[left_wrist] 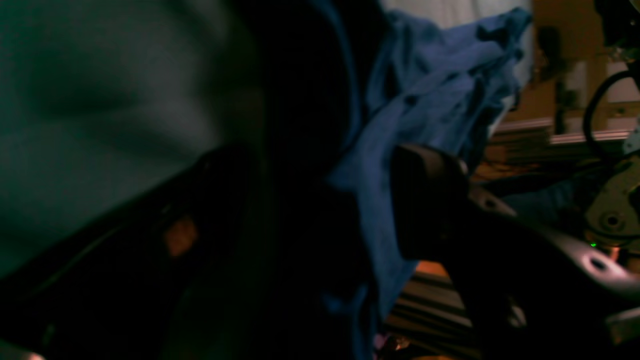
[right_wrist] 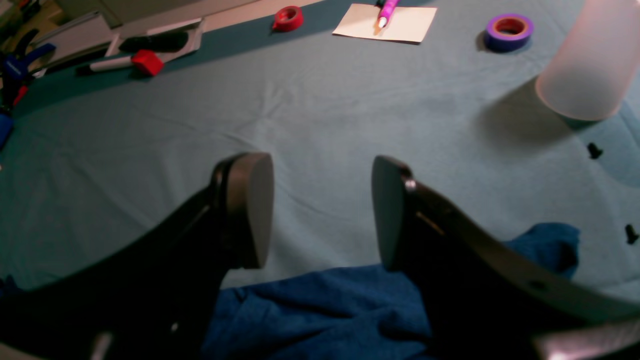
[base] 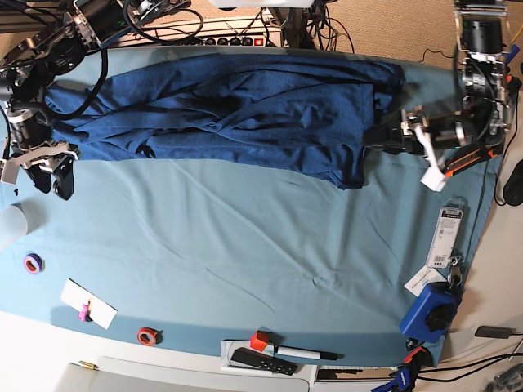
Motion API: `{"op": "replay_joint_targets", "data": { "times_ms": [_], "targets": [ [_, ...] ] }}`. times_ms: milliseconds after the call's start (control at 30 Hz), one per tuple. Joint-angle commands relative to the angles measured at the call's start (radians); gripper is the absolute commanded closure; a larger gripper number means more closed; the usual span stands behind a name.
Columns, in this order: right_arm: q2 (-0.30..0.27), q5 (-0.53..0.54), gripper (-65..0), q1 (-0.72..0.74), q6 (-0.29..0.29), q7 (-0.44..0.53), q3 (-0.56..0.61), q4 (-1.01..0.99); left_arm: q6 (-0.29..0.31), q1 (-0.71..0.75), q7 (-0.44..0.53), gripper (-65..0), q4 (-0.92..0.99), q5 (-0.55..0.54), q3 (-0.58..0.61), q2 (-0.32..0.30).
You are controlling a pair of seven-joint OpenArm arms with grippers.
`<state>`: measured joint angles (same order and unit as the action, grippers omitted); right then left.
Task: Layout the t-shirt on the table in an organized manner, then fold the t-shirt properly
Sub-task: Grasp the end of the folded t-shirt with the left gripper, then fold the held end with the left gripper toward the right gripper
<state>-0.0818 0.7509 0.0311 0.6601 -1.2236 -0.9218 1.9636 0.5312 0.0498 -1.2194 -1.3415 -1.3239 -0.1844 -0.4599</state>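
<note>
Heathered knit t-shirt point(base: 245, 102) on wrinkled matt cloth-covered table point(base: 245, 237)

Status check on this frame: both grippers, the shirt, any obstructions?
Left gripper open at the t-shirt edge. Right gripper open, empty, above the table. Shirt stretched long, bunched, twisted, not folded. Purple tape and cup lie clear.

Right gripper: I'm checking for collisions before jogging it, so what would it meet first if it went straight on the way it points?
Probably the bare table. The right gripper is open and angled down past the t-shirt edge, with only teal cloth ahead. Depth is unclear; the pink pen lies farther on.
</note>
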Motion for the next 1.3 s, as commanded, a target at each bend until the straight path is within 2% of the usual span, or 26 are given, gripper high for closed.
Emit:
{"op": "replay_joint_targets", "data": {
  "times_ms": [0, 167, 300, 333, 400, 433, 500, 533, 667, 767, 867, 1000, 1133, 1267],
  "targets": [
    [-0.015, 0.023, -31.7, 0.013, 0.006, 0.023, 0.000, 0.018, -0.019, 0.006, -0.056, -45.1, 0.002, 0.103, 0.026, -0.005],
    [-0.015, 0.023, -31.7, 0.013, 0.006, 0.023, 0.000, 0.018, -0.019, 0.006, -0.074, -45.1, 0.002, 0.167, 0.167, -0.006],
    [-0.015, 0.023, -31.7, 0.013, 0.006, 0.023, 0.000, 0.018, -0.019, 0.005, -0.070, -43.4, 0.002, 0.172, 0.259, -0.006],
    [-0.015, 0.023, -31.7, 0.013, 0.006, 0.023, 0.000, 0.018, -0.019, 0.005, -0.070, -40.3, 0.002, 0.172, 0.268, -0.006],
    [-0.015, 0.022, -31.7, 0.013, 0.006, 0.022, 0.000, 0.018, -0.037, 0.005, -0.069, -29.6, 0.002, 0.172, 0.266, -0.009],
    [-0.015, 0.017, -31.7, 0.013, 0.006, 0.022, 0.000, 0.018, -0.039, 0.002, -0.070, -23.0, 0.002, 0.171, 0.264, -0.011],
    [-0.015, 0.015, -31.7, 0.013, 0.006, 0.021, 0.000, 0.018, -0.033, -0.003, -0.070, -5.1, 0.001, 0.151, 0.248, -0.016],
    [-0.015, 0.015, -31.7, 0.013, 0.005, 0.019, 0.000, 0.018, -0.021, -0.004, -0.071, 0.0, 0.001, 0.133, 0.232, -0.017],
    [-0.016, -0.020, -31.7, 0.013, 0.001, 0.019, 0.000, 0.018, 0.039, -0.003, -0.098, 0.0, -0.045, 0.027, 0.127, 0.007],
    [-0.016, -0.053, -31.7, 0.000, -0.007, 0.037, 0.000, 0.018, 0.043, -0.002, -0.104, 0.0, -0.136, 0.025, 0.089, 0.053],
    [-0.021, -0.080, -31.7, -0.027, -0.007, 0.056, 0.000, 0.018, 0.042, 0.003, -0.080, 0.0, -0.229, 0.075, 0.102, 0.117],
    [-0.058, -0.120, -31.7, -0.069, -0.025, 0.059, -0.003, 0.018, 0.016, -0.010, -0.029, 0.0, -0.271, 0.132, 0.166, 0.219],
    [-0.102, -0.191, -31.7, -0.110, -0.042, 0.068, -0.003, 0.018, 0.014, -0.050, -0.016, 0.0, -0.271, 0.179, 0.285, 0.317],
    [-0.134, -0.258, -31.7, -0.147, -0.062, 0.077, -0.003, 0.018, -0.013, -0.094, 0.016, 0.0, -0.271, 0.265, 0.412, 0.413]
  ]
}}
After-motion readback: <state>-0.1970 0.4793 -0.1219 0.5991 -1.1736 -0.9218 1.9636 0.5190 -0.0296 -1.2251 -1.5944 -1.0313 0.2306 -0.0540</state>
